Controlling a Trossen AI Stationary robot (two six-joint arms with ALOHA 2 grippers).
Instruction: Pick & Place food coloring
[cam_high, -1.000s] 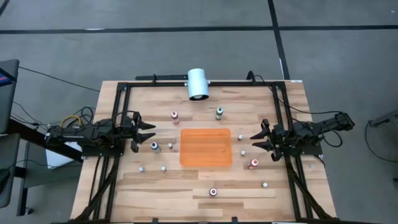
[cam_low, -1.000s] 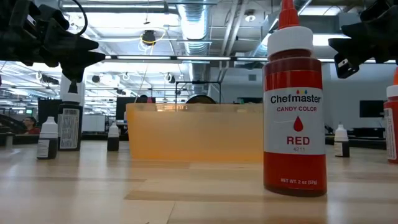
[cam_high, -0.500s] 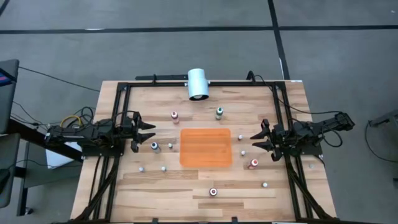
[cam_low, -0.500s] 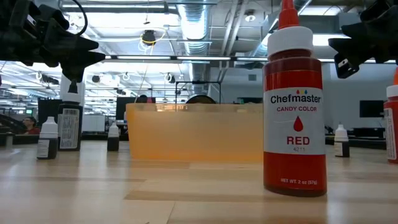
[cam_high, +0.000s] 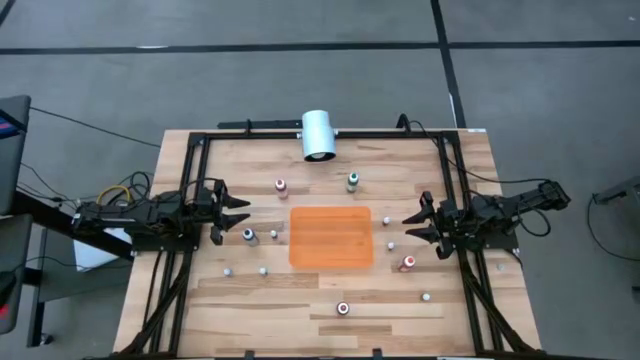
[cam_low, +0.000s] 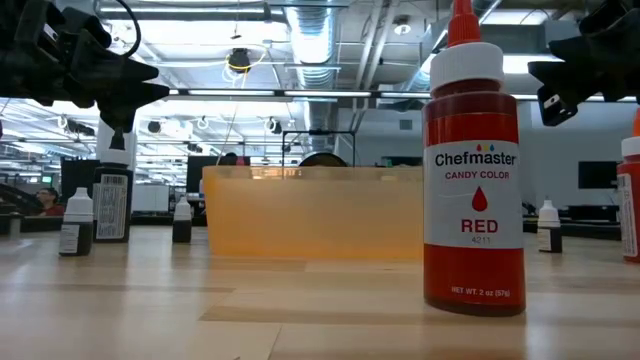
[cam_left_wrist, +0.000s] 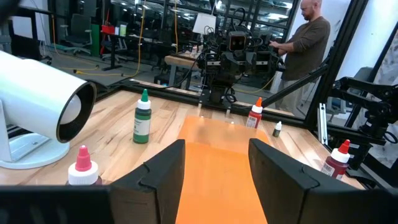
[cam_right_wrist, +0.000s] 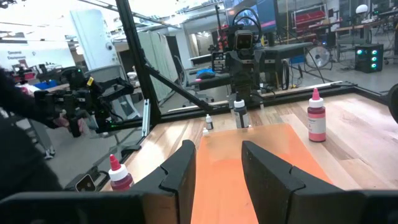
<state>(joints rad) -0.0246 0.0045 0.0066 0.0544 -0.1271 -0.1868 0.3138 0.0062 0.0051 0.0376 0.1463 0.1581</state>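
We see the food coloring bottles scattered upright on the wooden table (cam_high: 230, 290), none of them held. A red-topped bottle (cam_high: 408, 263) stands just off the orange bin's (cam_high: 331, 237) right front corner, near the right gripper (cam_high: 412, 226). A pink-topped bottle (cam_high: 281, 186) and a green-topped bottle (cam_high: 352, 181) stand behind the bin, toward the large white cylinder (cam_high: 318, 135) lying at the table's far edge. A black-topped bottle (cam_high: 248, 236) stands left of the bin, just beside the left gripper (cam_high: 240, 213). Another red bottle (cam_high: 343, 308) stands alone in front of the bin, close to the low camera, where its label reads Chefmaster Red. Several smaller white-capped bottles dot the table around the bin.

The left gripper hovers at the left side of the table, facing the bin, its jaws parted with nothing between them; we see the bin through the gap in its wrist view. The right gripper hovers at the right side, facing the bin likewise, jaws parted and empty.

In the left wrist view a person (cam_left_wrist: 309, 37) stands in the room beyond the table.
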